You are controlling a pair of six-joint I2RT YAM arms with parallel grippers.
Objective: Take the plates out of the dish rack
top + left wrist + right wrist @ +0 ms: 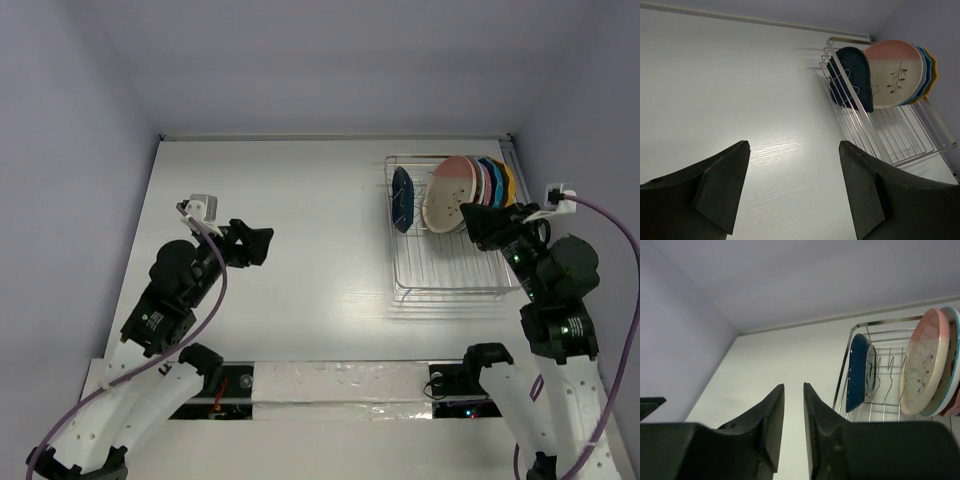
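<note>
The silver wire dish rack [450, 270] stands at the table's right. The dark blue plate [402, 198] stands upright at its left end. To its right lean the white plate with red marks [448, 195], the pink scalloped plate [481, 180], the bright blue plate [493, 180] and the yellow-orange plate [506, 182]. My right gripper [468, 218] is over the rack's front, just before the white plate, empty, its jaws a narrow slit apart [793, 386]. My left gripper [262, 243] is open and empty over the table's left middle [793, 145].
The rack's front half [900, 140] holds no plates. Walls close the table at the back, left and right. A taped strip [340, 382] runs along the near edge between the arm bases.
</note>
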